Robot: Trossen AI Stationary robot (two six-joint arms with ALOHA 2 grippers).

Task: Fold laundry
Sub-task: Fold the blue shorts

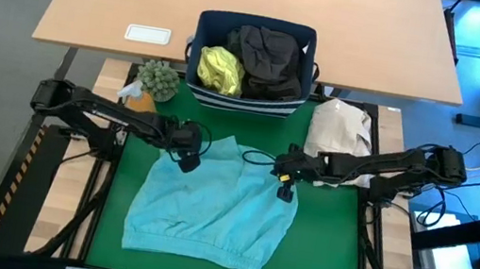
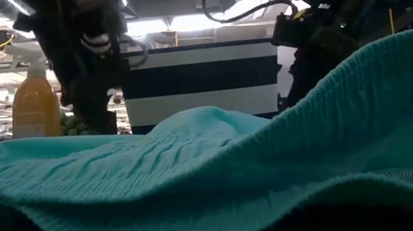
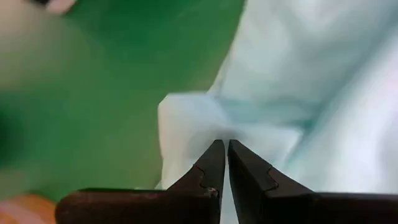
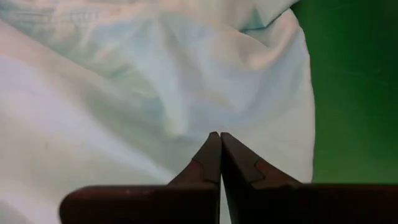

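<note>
On green mat [image 1: 324,243], rumpled turquoise knit garment [image 1: 209,211] w/ gathered ribbed hem

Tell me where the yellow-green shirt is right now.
In the high view, the yellow-green shirt lies in the left part of the navy bin at the mat's far edge, beside a dark garment.
</note>
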